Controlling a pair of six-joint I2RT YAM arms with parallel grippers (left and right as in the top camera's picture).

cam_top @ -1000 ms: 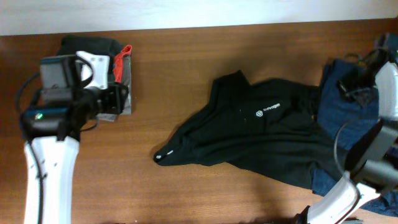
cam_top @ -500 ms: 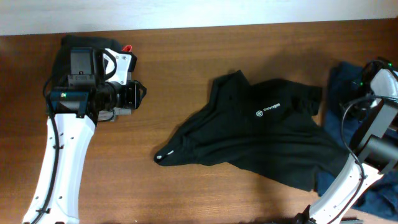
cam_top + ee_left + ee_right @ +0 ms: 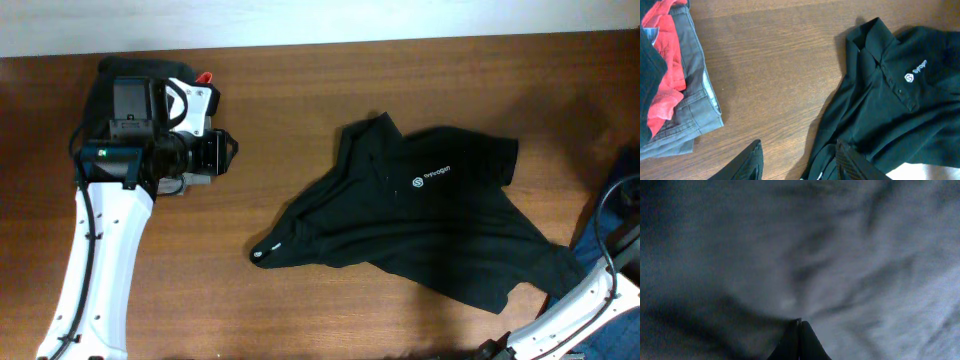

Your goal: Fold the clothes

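The black collared shirt (image 3: 430, 225) lies crumpled and unfolded in the middle of the table, white logo on its chest facing up. It also shows in the left wrist view (image 3: 890, 105). My left gripper (image 3: 222, 152) is open and empty, hovering left of the shirt; in the left wrist view its fingers (image 3: 800, 162) frame the shirt's lower left edge. My right gripper (image 3: 800, 330) is shut, pinching blurred blue-grey fabric that fills its view. In the overhead view only the right arm's white link (image 3: 575, 315) shows, at the bottom right.
A stack of folded clothes, black, red and grey (image 3: 675, 75), sits at the far left under my left arm, also in the overhead view (image 3: 135, 70). A dark blue garment (image 3: 625, 180) hangs at the table's right edge beside the shirt.
The right arm has pulled away to the right, dragging the blue garment off the shirt. The left arm swung towards the shirt, then held still.
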